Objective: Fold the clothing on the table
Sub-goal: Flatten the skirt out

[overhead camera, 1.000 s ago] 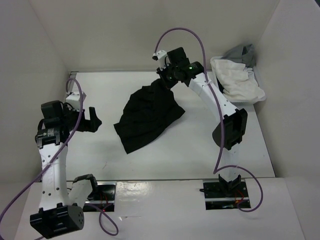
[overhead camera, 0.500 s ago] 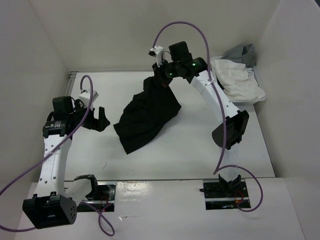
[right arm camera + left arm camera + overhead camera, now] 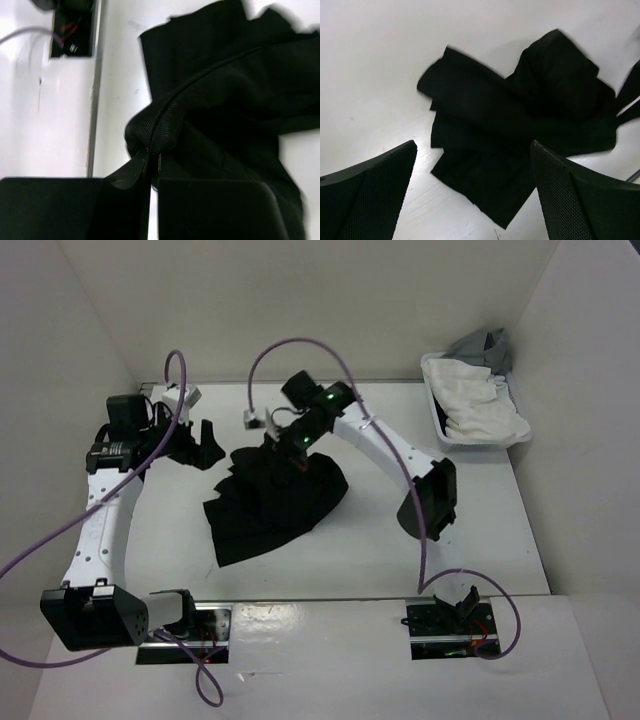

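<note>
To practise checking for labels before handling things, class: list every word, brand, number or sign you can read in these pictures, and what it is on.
No text can be read in any view.
The black skirt shows no tag or print.
The table and the white cloth carry no writing.
The right arm shows only a green light, no legible marking.

Robotics lab cell: two cabled arms (image 3: pixel 98 530) bolted to a white table (image 3: pixel 480 530) boxed by white panels (image 3: pixel 250 300).
</note>
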Tool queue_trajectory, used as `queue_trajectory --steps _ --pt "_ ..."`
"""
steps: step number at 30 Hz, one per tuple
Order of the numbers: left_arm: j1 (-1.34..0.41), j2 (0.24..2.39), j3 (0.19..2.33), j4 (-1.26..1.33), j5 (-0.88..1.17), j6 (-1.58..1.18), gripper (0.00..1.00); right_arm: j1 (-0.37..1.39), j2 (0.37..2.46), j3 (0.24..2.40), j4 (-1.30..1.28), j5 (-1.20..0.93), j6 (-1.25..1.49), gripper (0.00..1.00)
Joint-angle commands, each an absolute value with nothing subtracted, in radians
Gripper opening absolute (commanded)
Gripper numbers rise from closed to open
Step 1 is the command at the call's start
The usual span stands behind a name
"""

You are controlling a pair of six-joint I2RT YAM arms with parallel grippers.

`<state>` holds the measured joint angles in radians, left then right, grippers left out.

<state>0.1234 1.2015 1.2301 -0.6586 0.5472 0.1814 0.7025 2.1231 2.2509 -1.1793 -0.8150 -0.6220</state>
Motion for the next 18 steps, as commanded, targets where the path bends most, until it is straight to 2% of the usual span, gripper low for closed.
queue_trajectory --steps 1,8,12,18 --pt "0.098 1.253 1.315 -0.664 0.667 0.218 1.0 0.772 2.187 2.232 -1.278 -0.784 -0.712 0.0" --pt "0.052 1.226 1.218 -0.675 0.667 0.262 1.0 0.782 2.291 2.428 -1.177 -0.69 -0.552 0.0" --pt "0.052 1.175 1.161 -0.675 0.698 0.284 1.0 0.773 2.373 2.632 -1.192 -0.681 -0.512 0.0" --pt "0.043 1.164 1.131 -0.707 0.813 0.356 1.0 0.773 2.407 2.657 -1.173 -0.693 -0.502 0.0"
